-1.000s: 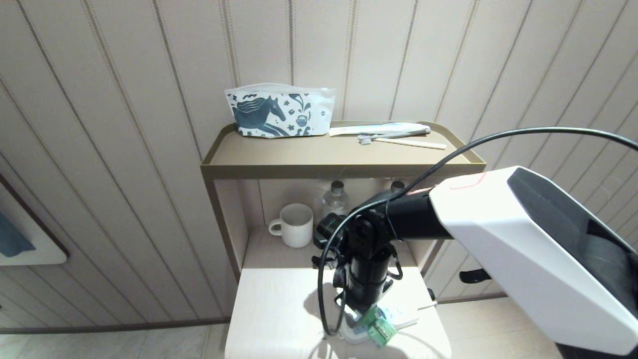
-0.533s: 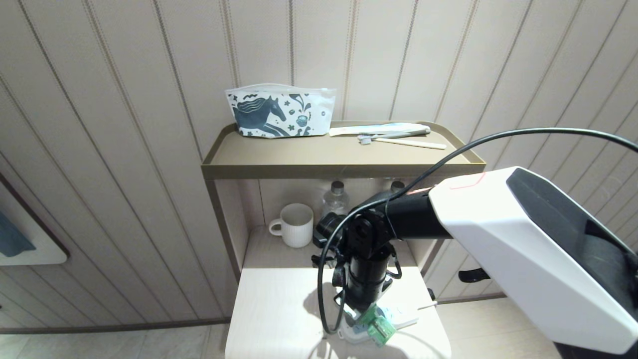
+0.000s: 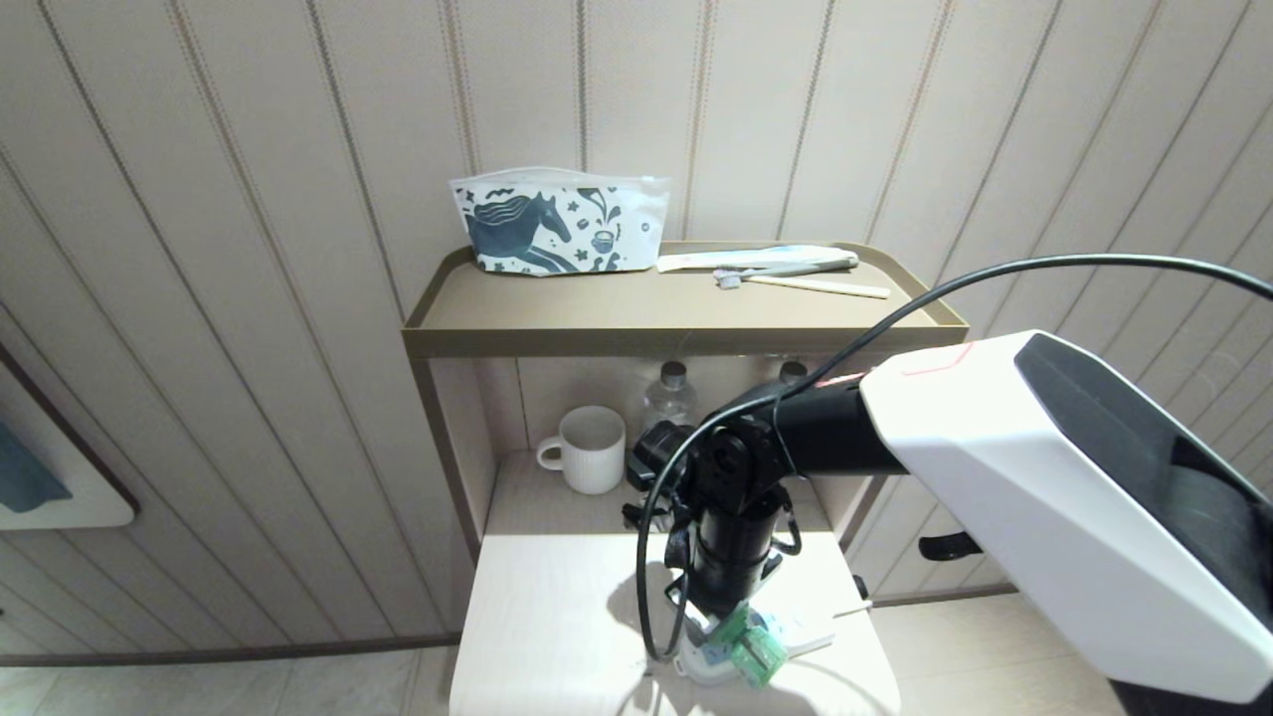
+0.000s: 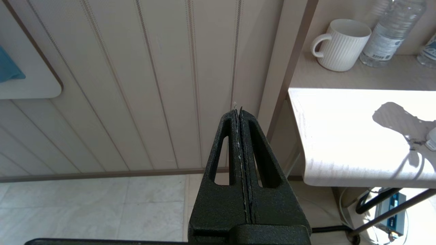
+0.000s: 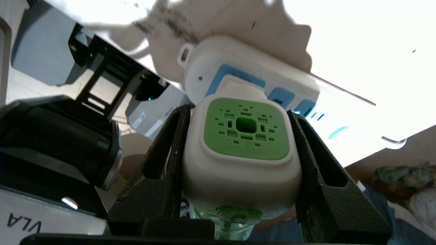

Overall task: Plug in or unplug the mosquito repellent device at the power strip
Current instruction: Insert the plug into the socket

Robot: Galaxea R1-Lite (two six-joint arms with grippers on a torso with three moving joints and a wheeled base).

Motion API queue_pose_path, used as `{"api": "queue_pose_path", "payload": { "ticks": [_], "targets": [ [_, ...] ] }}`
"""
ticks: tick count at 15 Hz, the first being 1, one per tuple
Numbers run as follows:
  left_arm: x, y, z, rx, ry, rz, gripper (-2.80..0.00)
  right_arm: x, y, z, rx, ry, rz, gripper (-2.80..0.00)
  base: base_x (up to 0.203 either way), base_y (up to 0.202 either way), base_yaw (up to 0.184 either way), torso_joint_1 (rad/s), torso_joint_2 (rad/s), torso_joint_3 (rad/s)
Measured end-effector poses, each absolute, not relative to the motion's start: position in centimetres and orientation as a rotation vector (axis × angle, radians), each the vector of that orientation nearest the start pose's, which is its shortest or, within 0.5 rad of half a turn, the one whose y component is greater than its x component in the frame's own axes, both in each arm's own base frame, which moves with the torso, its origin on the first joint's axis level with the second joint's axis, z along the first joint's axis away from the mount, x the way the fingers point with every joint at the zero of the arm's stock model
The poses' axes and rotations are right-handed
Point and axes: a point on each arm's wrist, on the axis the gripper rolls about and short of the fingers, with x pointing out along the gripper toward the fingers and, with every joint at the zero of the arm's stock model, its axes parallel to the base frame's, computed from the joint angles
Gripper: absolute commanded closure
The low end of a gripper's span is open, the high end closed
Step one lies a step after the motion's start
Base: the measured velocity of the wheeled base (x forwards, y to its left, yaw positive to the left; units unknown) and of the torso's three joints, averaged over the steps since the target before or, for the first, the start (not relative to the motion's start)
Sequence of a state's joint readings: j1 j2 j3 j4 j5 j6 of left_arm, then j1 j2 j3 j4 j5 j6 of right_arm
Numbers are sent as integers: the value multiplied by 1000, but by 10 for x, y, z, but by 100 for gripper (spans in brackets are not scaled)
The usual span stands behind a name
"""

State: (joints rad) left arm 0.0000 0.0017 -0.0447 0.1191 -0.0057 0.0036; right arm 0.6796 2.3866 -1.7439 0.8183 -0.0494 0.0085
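- Right pincer [image 5: 238,170] clamps the white, green-topped mosquito repellent device [image 5: 243,149], seated against the white, blue-faced power strip [image 5: 293,85] on the pale bench [image 3: 557,617].
- Left pincer [image 4: 240,136] pressed closed, empty, beside the bench.

Mosquito repellent device [image 5: 242,149]: white rounded head, green vented cap, translucent green bottle; seated against the end blue socket face. Power strip [image 5: 272,76]: long white bar, blue sockets, lying flat at the table's near edge.

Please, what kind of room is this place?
Probably a hotel or guest room: a toiletry pouch and toothbrush lie on a tray-top shelf, with a mug and water bottles underneath, against panelled walls.
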Motion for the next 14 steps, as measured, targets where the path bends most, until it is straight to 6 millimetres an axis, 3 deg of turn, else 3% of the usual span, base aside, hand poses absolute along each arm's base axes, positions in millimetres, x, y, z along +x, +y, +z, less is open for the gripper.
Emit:
{"api": "queue_pose_path", "payload": {
  "ticks": [8,14],
  "targets": [
    [-27,0,76,3,76,-6,0,327,253,53,-489,1342,500,0,0,0,0,0,0,0],
    [-26,0,76,3,77,-5,0,324,250,63,-479,1317,502,0,0,0,0,0,0,0]
  ]
}}
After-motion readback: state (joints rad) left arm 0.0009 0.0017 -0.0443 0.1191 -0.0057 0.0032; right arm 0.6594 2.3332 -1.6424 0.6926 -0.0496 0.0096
